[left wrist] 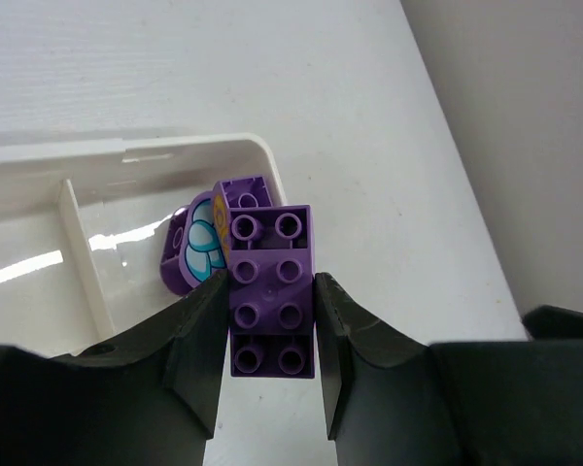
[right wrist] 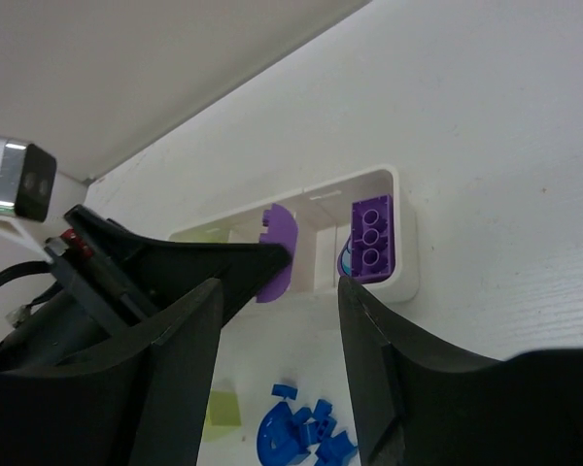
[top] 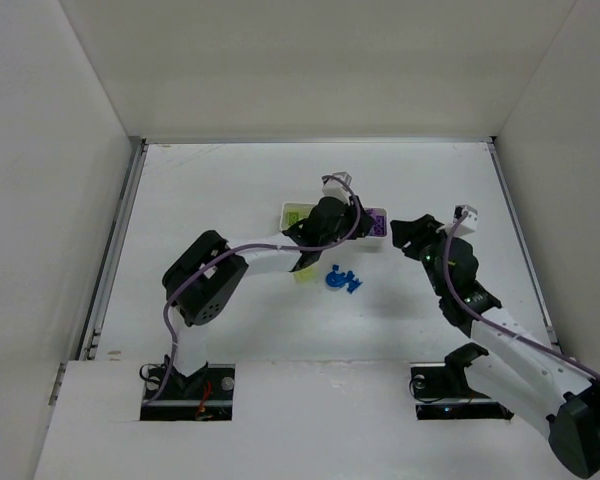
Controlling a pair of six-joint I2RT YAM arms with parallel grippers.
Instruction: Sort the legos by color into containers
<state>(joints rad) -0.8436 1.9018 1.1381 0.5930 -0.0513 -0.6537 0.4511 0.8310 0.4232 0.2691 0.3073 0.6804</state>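
So the purple brick (left wrist: 270,254) is a two-by-four, studs up, and my left gripper (left wrist: 272,330) has it pinched across the narrow way, one of the fingers (left wrist: 199,340) flat on each long side. It's hanging over the near rim of the end compartment of the white tray (left wrist: 175,148), which already has a rounded purple piece with a pale blue print (left wrist: 196,248) and another purple brick (right wrist: 372,236) lying in it.

Handling-wise, my guess is this thing weighs next to nothing and is totally rigid hard plastic. It won't squash or crack, so a short drop should be fine. The catch is the glossy side walls, which I'd expect to slip or twist if I only catch a corner. Long sides, near the middle, is the spot, and that's about where I've got it. It may bounce a bit landing on the pieces under it.

My right gripper (right wrist: 275,301) is hovering just off that same end of the tray, jaws apart with nothing in them.

Outside the tray, a clump of blue legos (top: 342,279) and a lime-green piece (top: 304,272) sit on the table (top: 230,180) just in front, not sorted yet.
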